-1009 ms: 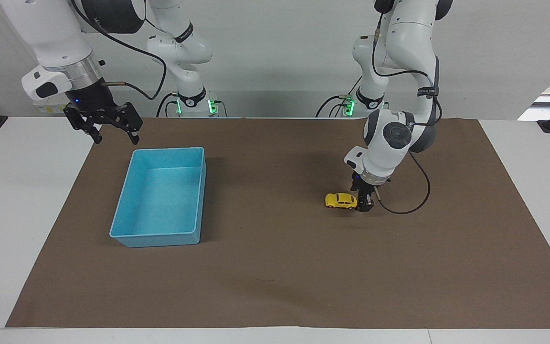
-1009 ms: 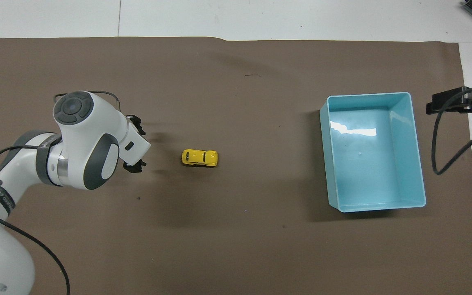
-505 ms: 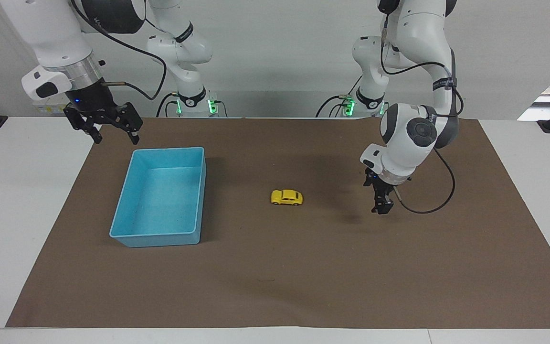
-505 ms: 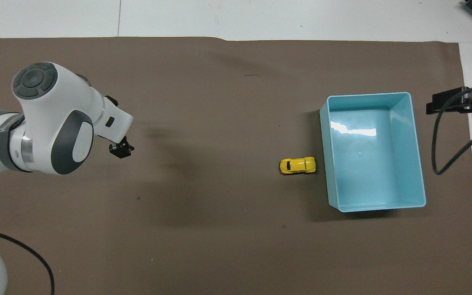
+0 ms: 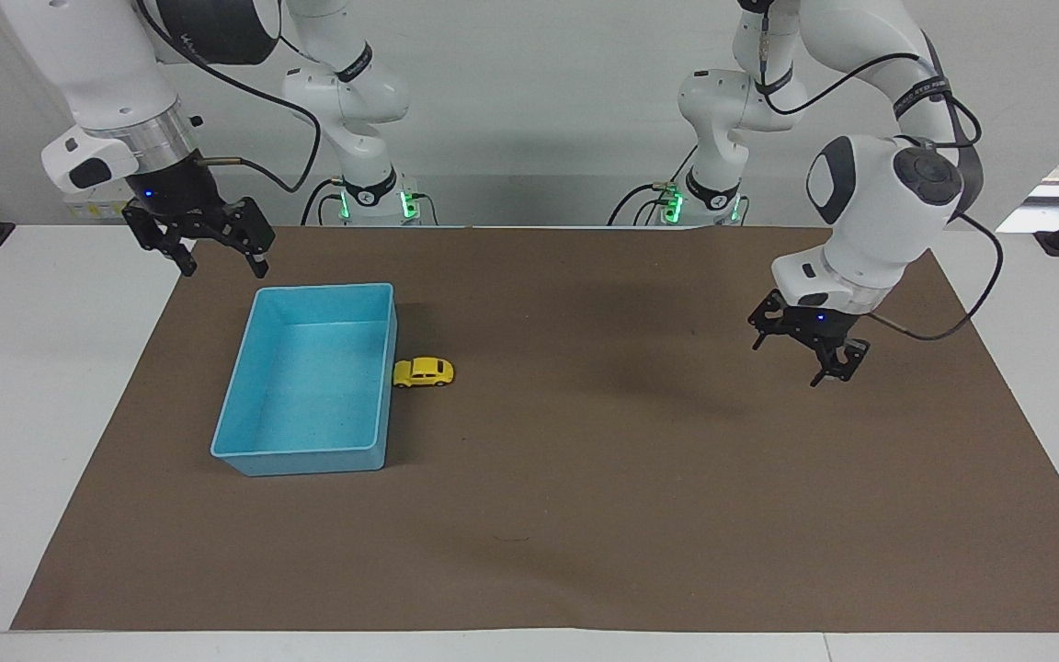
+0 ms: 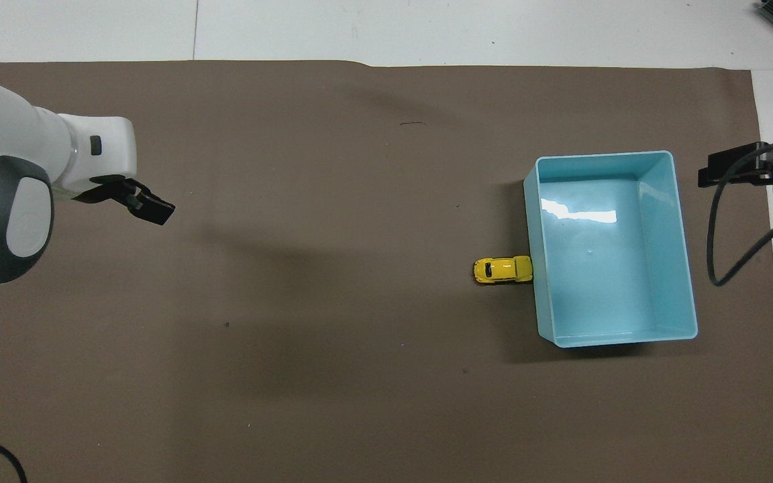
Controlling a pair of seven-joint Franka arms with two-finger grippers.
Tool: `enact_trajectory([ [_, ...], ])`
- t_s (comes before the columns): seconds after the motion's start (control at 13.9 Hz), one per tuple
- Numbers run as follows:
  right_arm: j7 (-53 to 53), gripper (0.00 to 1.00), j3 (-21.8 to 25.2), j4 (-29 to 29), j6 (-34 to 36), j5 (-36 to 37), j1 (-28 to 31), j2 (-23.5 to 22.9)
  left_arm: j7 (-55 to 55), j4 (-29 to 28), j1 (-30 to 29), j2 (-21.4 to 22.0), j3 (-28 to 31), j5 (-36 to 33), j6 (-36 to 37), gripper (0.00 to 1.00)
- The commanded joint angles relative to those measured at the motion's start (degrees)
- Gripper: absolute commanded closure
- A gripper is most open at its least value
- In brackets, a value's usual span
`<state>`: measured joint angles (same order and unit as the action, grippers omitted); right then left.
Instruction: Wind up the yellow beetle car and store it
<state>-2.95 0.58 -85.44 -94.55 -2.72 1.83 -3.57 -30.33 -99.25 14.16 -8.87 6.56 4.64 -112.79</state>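
Observation:
The yellow beetle car [image 5: 424,371] [image 6: 502,270] stands on its wheels on the brown mat, its nose against the outer long wall of the blue bin [image 5: 323,289] [image 6: 601,155]. The bin holds nothing. My left gripper [image 5: 805,359] [image 6: 135,201] hangs open and empty above the mat toward the left arm's end, well away from the car. My right gripper [image 5: 224,267] [image 6: 712,171] waits open and empty in the air by the bin's corner at the mat's edge on the right arm's end.
The brown mat [image 5: 585,506] covers most of the white table [image 5: 33,414]. A black cable [image 6: 715,255] loops down from the right gripper past the bin.
The car has rolled across the mat from beside my left gripper to the bin's wall. My left gripper has risen and drawn back toward its own end. The right arm stayed still.

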Motion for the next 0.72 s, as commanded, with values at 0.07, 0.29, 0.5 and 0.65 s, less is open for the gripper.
enact_trajectory([
  [0.07,0.7,0.00,-0.2,0.1,0.8,0.2,0.3,0.4,20.0,4.5,-0.5,1.9,0.6,-0.7,4.4,0.00],
  [0.29,0.7,0.00,-0.2,0.1,0.8,0.2,0.3,0.4,31.4,10.1,-0.5,2.5,1.8,-0.8,13.5,0.00],
  [0.5,0.5,0.00,-0.2,-0.9,3.7,0.2,-0.1,1.5,32.3,13.1,-0.5,5.0,5.0,-0.9,22.7,0.00],
  [0.65,0.7,0.00,-0.2,-1.1,5.9,0.1,0.2,1.9,32.0,12.3,-0.5,8.9,5.7,-1.0,24.8,0.00],
])
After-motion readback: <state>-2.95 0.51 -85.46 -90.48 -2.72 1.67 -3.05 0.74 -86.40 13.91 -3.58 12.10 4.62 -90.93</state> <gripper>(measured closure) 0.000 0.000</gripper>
